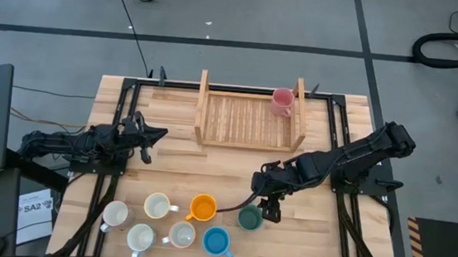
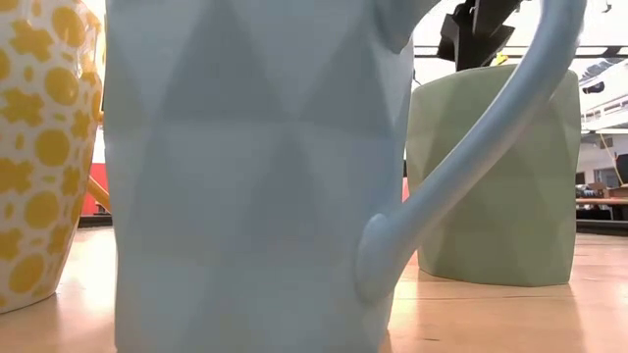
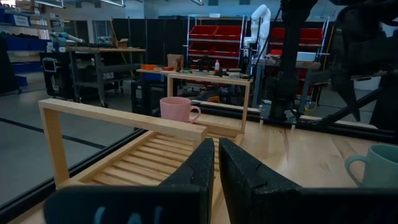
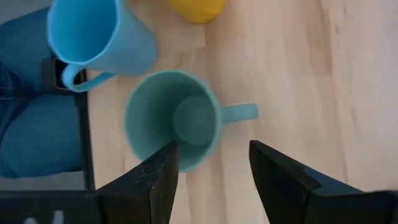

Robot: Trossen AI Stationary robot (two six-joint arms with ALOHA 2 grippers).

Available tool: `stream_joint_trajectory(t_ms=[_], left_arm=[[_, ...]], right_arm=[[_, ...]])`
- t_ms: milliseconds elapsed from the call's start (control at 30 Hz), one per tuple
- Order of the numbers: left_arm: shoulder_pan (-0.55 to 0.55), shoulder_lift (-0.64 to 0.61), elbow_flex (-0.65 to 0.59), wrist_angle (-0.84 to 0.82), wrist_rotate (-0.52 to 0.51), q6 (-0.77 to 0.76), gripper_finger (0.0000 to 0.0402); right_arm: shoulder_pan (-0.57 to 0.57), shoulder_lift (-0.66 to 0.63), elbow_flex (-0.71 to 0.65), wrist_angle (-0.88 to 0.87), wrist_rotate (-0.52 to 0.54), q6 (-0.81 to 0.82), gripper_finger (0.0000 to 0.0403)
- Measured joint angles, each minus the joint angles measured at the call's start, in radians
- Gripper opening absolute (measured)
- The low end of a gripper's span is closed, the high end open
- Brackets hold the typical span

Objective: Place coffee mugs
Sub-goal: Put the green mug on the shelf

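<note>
Jaws of the right gripper (image 4: 211, 171) half open and empty, hanging just above the teal mug (image 4: 174, 119), whose rim sits partly between them and whose handle points sideways; no contact can be confirmed. In the high view this right gripper (image 1: 269, 207) hovers beside the teal mug (image 1: 248, 218) near the front of the tabletop (image 1: 327, 245). Left gripper (image 1: 147, 135) waits at the left side, jaws closed — its fingers (image 3: 202, 168) nearly meet, holding nothing.

Mugs counted, high view — eight: pink mug (image 1: 281, 101) in the far right corner of the wooden rack (image 1: 251, 118); orange mug (image 1: 203, 207), blue mug (image 1: 216, 242) and four cream mugs (image 1: 156, 206) clustered at the front with the teal one.

In the low view the blue mug (image 2: 255, 167) fills the frame, cut off above, and largely hides the scene behind.
</note>
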Motion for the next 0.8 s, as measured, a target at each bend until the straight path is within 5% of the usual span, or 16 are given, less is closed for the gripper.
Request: stream_joint_trajectory(t_ms=[433, 800], left_arm=[[0.000, 0.000, 0.000, 0.000, 0.000, 0.000, 0.0029], [0.000, 0.000, 0.000, 0.000, 0.000, 0.000, 0.0029]], right_arm=[[0.048, 0.000, 0.000, 0.008, 0.126, 0.002, 0.0200], [0.049, 0.000, 0.001, 0.008, 0.132, 0.088, 0.0200]])
